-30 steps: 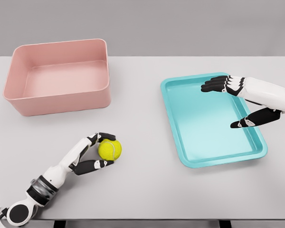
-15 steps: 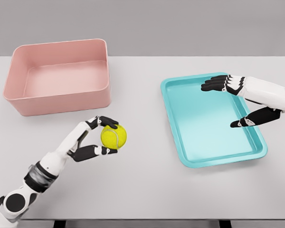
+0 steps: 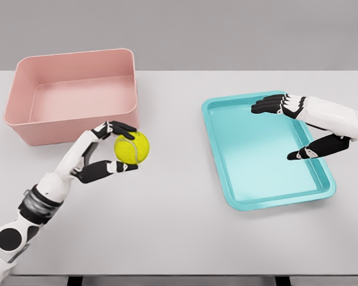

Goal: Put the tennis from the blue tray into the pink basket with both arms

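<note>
1. The left hand (image 3: pixel 104 150) has its black fingers curled round a yellow-green tennis ball (image 3: pixel 132 148), with the upper fingers (image 3: pixel 120 127) hooked over the ball's top and the thumb (image 3: pixel 110 169) pressed in from below.
2. The ball sits at the hand's right side, clear of the table and just in front of the pink basket's near right corner.
3. Being round, the ball has no long axis to speak of; a pale seam curves across its face, but which way it runs I cannot make out.
4. The left arm (image 3: pixel 39 199) is white with a dark banded wrist, and it comes up from the lower left corner, slanting toward the basket.
5. The pink basket (image 3: pixel 71 124) stands at the far left of the grey table (image 3: pixel 179 226), its long side running left to right, its mouth facing up.
6. The right hand (image 3: pixel 295 128) hangs over the far right part of the blue tray (image 3: pixel 227 185), fingers (image 3: pixel 268 106) stretched out flat toward the left and thumb (image 3: pixel 310 150) held apart below them, gripping nothing.
7. The tray lies on the right half of the table, well apart from the basket, its long axis running from near to far and turned a little to one side.
</note>
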